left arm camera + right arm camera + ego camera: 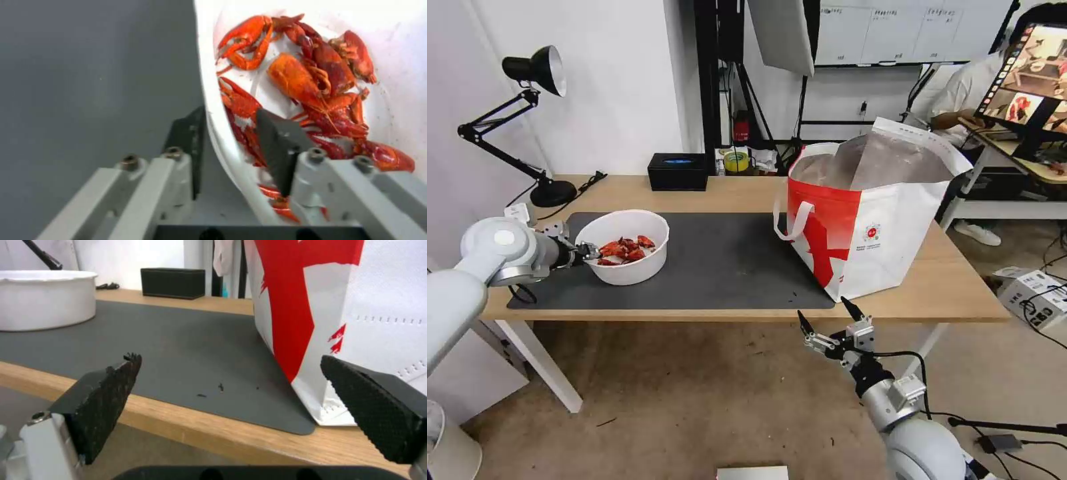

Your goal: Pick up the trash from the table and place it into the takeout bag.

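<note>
**Left pincer on the bowl rim, right pincer waiting in front of the table edge**

My left gripper [227, 146] has its two black fingers [276, 146] straddling the near wall of the white bowl [624, 245]: one finger sits inside among the red crayfish shells [311, 93], the other outside over the grey mat [89, 83]. The rim runs between them. From my wrist camera the inner pad looks close against the wall, while a sliver of gap shows by the outer one, so I cannot tell whether the grip is fully clamped. In the head view I see that gripper [587, 251] reaching in from the left end of the table [747, 190], level with the bowl's rim.

The bowl stands on the left part of the mat [727, 267], with the shells heaped at its bottom.

My right gripper [827, 323] hangs in front of the table's near edge, slightly above the tabletop's height, with its fingers spread wide apart and nothing between them. Through its wrist camera I look between the two textured pads [106, 400] at the mat, a few dark crumbs [220, 386] lying on it, and the lower corner of the takeout bag [338, 306].

The takeout bag [867, 227] stands upright on the right half of the table, its mouth open and the foil lining showing, one corner resting on the mat's edge. It is well apart from the bowl.

At the back of the table sits a black box [678, 171], and a black desk lamp [527, 120] stands at the far left corner.
</note>
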Available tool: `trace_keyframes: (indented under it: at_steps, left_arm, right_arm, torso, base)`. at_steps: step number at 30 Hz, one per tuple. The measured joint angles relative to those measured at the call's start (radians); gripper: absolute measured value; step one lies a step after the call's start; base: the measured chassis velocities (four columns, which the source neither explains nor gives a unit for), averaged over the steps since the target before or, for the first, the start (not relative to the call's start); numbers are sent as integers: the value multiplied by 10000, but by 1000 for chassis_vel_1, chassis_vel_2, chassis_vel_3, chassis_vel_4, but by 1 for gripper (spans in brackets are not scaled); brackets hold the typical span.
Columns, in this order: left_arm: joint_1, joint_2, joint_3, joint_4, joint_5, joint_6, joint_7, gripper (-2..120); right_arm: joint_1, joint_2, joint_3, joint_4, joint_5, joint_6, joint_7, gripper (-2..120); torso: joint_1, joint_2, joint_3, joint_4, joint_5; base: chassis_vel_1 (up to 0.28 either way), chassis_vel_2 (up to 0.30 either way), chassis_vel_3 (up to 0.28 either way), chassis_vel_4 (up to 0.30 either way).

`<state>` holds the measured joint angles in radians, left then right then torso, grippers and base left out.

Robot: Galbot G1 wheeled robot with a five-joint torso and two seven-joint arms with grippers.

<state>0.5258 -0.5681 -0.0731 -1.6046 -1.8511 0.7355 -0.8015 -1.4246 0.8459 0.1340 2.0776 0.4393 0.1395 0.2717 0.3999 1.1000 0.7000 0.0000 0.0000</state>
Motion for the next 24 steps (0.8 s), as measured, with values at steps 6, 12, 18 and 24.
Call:
trace_keyframes:
  at_steps: [6,12,18,24]
  left_arm:
    - [65,41,0,-2,-3,-1,250,5]
    - [107,19,-214,-2,-3,-1,401,0]
    - [-222,-6,-475,-438,64,-1,718,0]
    - [-1220,-116,-223,-1056,110,-25,868,0]
  right_arm:
    - [-1,0,0,0,0,0,0,100]
    - [0,0,0,0,0,0,0,100]
    - [0,0,0,0,0,0,0,100]
    - [-1,0,0,0,0,0,0,100]
  torso:
    - [0,0,0,0,0]
    - [0,0,0,0,-1]
    - [0,0,0,0,2]
    - [0,0,0,1,1]
  base:
    - [0,0,0,0]
    - [0,0,0,0]
    - [0,0,0,0]
    - [0,0,0,0]
